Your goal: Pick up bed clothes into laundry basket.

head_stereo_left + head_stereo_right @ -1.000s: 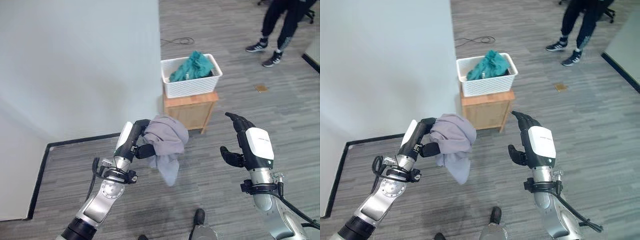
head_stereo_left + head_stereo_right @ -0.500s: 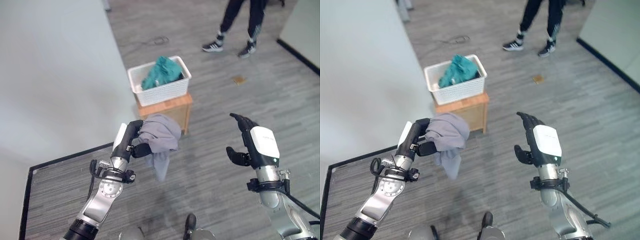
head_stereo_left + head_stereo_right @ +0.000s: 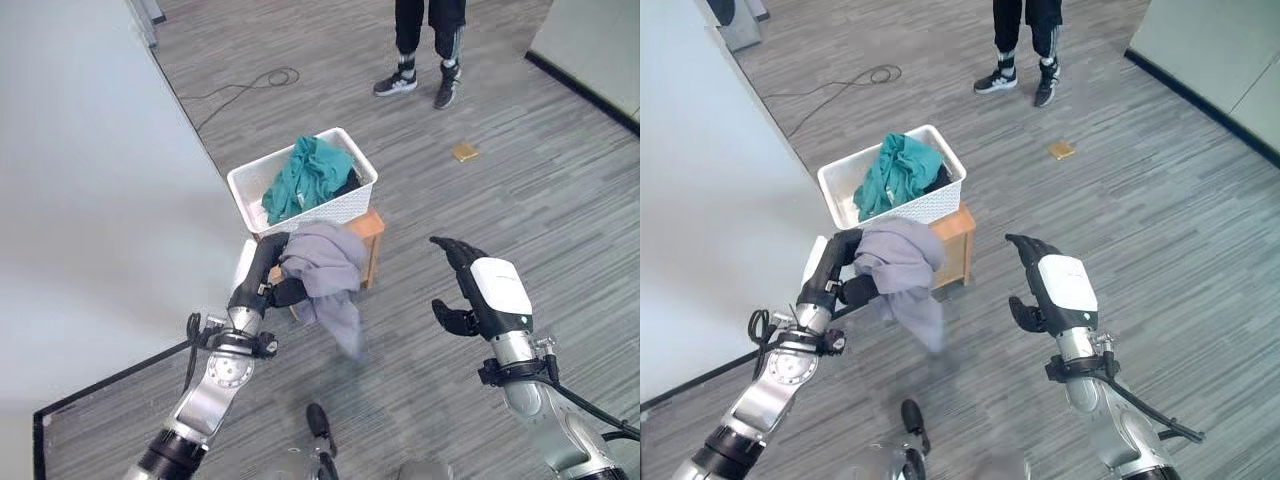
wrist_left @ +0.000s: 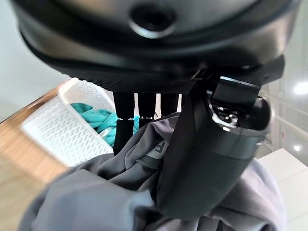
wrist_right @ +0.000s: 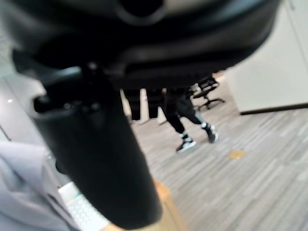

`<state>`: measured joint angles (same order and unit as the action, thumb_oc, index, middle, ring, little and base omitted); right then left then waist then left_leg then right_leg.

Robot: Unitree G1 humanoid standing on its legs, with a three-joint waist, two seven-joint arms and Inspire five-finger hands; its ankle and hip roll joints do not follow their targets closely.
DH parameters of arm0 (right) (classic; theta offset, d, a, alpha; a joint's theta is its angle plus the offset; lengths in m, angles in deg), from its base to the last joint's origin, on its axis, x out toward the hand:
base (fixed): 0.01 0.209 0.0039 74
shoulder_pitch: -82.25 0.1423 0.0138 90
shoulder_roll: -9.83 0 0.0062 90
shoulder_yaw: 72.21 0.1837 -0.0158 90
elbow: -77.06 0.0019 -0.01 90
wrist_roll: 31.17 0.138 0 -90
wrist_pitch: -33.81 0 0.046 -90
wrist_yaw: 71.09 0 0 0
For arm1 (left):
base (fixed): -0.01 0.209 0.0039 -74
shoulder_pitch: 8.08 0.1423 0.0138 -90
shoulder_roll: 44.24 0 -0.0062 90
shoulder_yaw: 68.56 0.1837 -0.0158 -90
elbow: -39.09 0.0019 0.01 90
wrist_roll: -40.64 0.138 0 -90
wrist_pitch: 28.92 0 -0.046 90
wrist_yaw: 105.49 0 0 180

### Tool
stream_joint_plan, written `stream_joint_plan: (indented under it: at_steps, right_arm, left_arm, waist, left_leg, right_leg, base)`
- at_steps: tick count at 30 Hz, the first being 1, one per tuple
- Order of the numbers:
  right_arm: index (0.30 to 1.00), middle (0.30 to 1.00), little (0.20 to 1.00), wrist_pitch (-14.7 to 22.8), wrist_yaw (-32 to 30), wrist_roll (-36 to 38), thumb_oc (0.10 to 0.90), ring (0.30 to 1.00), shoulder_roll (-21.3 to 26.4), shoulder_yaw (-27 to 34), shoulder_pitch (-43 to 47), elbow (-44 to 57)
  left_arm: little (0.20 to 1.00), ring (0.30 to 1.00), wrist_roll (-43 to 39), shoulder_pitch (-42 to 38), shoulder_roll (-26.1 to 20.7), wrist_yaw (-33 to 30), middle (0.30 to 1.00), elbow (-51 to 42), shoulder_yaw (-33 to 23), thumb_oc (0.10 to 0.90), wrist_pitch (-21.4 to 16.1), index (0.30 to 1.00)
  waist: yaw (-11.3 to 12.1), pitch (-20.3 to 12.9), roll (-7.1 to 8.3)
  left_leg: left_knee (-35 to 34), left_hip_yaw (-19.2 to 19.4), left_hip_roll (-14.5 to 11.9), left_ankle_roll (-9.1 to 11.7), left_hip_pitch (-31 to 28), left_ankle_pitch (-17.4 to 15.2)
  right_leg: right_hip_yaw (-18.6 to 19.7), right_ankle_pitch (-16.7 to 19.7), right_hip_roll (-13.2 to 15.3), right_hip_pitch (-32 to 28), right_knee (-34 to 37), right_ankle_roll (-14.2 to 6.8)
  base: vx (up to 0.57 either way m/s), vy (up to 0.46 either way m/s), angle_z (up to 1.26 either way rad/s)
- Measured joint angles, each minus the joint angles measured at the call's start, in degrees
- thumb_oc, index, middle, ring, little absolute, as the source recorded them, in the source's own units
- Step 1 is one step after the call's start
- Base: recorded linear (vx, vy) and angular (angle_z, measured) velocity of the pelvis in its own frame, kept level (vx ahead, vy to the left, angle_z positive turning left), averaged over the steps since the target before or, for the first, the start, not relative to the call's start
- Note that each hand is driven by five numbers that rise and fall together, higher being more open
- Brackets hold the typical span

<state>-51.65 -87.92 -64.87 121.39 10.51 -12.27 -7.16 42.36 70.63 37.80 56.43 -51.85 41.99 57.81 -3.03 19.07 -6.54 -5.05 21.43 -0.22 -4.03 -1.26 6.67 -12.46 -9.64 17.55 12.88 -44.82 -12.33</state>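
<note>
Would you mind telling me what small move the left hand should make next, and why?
Probably carry the grey garment forward over the white basket. The left hand grips it just short of the rim, cloth hanging below the rim, so lifting first seems wise.

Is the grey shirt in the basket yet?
Not yet. The grey shirt hangs bunched from the left robot hand, in front of the white basket, which already holds teal clothes.
</note>
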Motion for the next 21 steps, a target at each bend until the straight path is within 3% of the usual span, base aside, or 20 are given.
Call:
stream_joint_plan:
  at_steps: [2,3,6,7,8,9,10,13,16,17,19,21]
  right_arm:
    - [0.900,0.900,0.900,0.0,0.2,0.0,0.800,0.900,0.0,-0.1,0.4,0.0]
    - [0.900,0.900,0.900,0.0,0.3,0.1,0.800,0.900,-0.1,-0.1,0.7,0.0]
    - [0.900,0.900,0.900,0.1,0.4,0.1,0.800,0.900,-0.4,-0.1,1.1,-0.2]
    - [0.900,0.900,0.900,0.1,0.4,0.1,0.800,0.900,-0.8,-0.1,1.4,-0.4]
    - [0.900,0.900,0.900,0.0,0.4,0.1,0.800,0.900,-1.3,-0.1,2.0,-0.9]
    - [0.900,0.900,0.900,0.0,0.4,0.1,0.800,0.900,-1.3,-0.4,2.8,-1.5]
    - [0.900,0.900,0.900,-0.1,0.4,0.1,0.800,0.900,-1.0,-0.6,3.7,-2.2]
    - [0.900,0.900,0.900,0.0,0.7,0.3,0.800,0.900,-0.8,-1.2,5.2,-3.0]
    - [0.900,0.900,0.900,0.0,1.3,1.3,0.800,0.900,-0.4,-1.9,4.3,-2.6]
    - [0.900,0.900,0.900,0.1,1.4,1.8,0.800,0.900,0.0,-2.0,4.3,-2.5]
    - [0.900,0.900,0.900,0.1,1.9,2.9,0.800,0.900,0.3,-1.9,4.2,-2.7]
    - [0.900,0.900,0.900,0.3,2.8,3.3,0.800,0.900,0.3,-1.9,4.3,-2.7]
  left_arm:
    - [0.300,0.300,-0.1,-1.6,-0.2,-0.2,0.300,-0.1,-0.2,0.400,0.0,0.300]
    - [0.300,0.300,-0.2,-3.2,-0.4,-0.2,0.300,-0.1,-0.5,0.400,0.0,0.300]
    - [0.300,0.300,-0.6,-3.0,-1.0,-0.4,0.300,0.0,-1.1,0.400,0.0,0.300]
    - [0.300,0.300,-0.6,-2.7,-1.7,-0.4,0.300,0.1,-1.1,0.400,0.0,0.300]
    - [0.300,0.300,-0.6,-2.2,-1.8,-0.4,0.300,0.1,-1.3,0.400,0.1,0.300]
    - [0.300,0.300,-0.6,-1.5,-1.4,-0.5,0.300,0.1,-1.5,0.400,0.1,0.300]
    - [0.300,0.300,-0.7,-0.2,0.3,-0.5,0.300,0.1,-1.6,0.400,0.0,0.300]
    - [0.300,0.300,-0.8,-0.4,1.2,-0.4,0.300,0.0,-1.8,0.400,0.0,0.300]
    - [0.300,0.300,-1.8,-0.8,2.3,-0.2,0.300,0.4,-2.3,0.400,-0.1,0.300]
    - [0.300,0.300,-2.6,-1.3,2.4,-0.2,0.300,0.6,-2.3,0.400,-0.1,0.300]
    - [0.300,0.300,-4.0,-4.5,2.3,-0.4,0.300,2.1,-2.4,0.400,-0.3,0.300]
    - [0.300,0.300,-4.0,-7.4,2.0,-1.3,0.300,4.3,-2.8,0.400,-0.6,0.300]
  waist:
    - [0.7,0.5,0.68]
    - [0.8,0.7,0.96]
    - [1.4,0.4,1.96]
    - [1.9,0.1,2.69]
    - [2.3,0.0,2.76]
    - [2.4,-0.2,1.93]
    - [2.4,-1.9,-0.39]
    - [2.2,-2.4,-1.20]
    - [1.9,-2.2,1.06]
    - [1.6,-2.2,1.17]
    - [1.2,-2.2,1.02]
    - [0.8,-2.4,0.58]
  left_leg:
    - [0.0,0.0,0.2,0.5,-1.1,-1.1]
    - [0.0,-1.6,0.2,0.7,-1.5,-1.6]
    - [0.0,-3.7,0.1,3.2,-3.6,-3.3]
    - [0.0,-3.9,0.4,4.1,-4.7,-3.9]
    - [0.0,-3.9,0.3,4.9,-6.3,-4.6]
    - [0.0,-3.7,-0.6,5.5,-7.3,-5.3]
    - [0.2,-2.1,-3.1,6.1,-7.9,-5.9]
    - [1.1,0.0,-5.0,6.2,-9.3,-5.8]
    - [19.4,-0.2,-7.8,9.4,-2.6,-8.8]
    - [20.0,-1.8,-7.8,11.1,-1.4,-9.4]
    - [13.2,-3.3,-7.7,12.2,0.8,-8.4]
    - [4.9,-3.3,-7.4,11.9,1.8,-5.5]
  right_leg:
    - [-2.9,0.4,0.6,2.4,10.4,2.0]
    - [-4.6,3.4,-0.5,2.3,22.8,3.8]
    - [-4.6,10.8,-3.6,-1.9,39.1,5.0]
    - [-4.6,13.3,-3.7,-3.5,41.5,6.2]
    - [-4.7,18.5,-4.0,-5.1,42.8,7.2]
    - [-4.8,19.6,-5.0,-6.4,43.6,8.1]
    - [-4.7,20.6,-8.6,-8.8,47.8,9.2]
    - [-4.4,20.6,-11.7,-10.7,50.1,10.8]
    - [-2.9,18.7,-11.0,-12.8,50.1,13.2]
    - [-2.6,17.9,-11.0,-13.3,50.1,13.4]
    - [-2.2,16.7,-11.3,-14.1,50.1,12.9]
    - [-2.1,15.6,-11.8,-14.7,50.2,11.9]
  base:
    - [0.11,-0.161,0.34]
    - [0.13,-0.209,0.66]
    - [0.15,-0.199,0.57]
    - [0.14,-0.167,0.17]
    - [0.10,-0.125,-0.04]
    - [0.15,-0.173,-0.24]
    - [0.13,-0.160,-0.29]
    - [0.07,-0.195,-0.38]
    - [0.02,-0.119,-0.37]
    - [0.11,-0.014,-0.22]
    - [0.16,0.099,-0.07]
    - [0.13,0.099,-0.12]
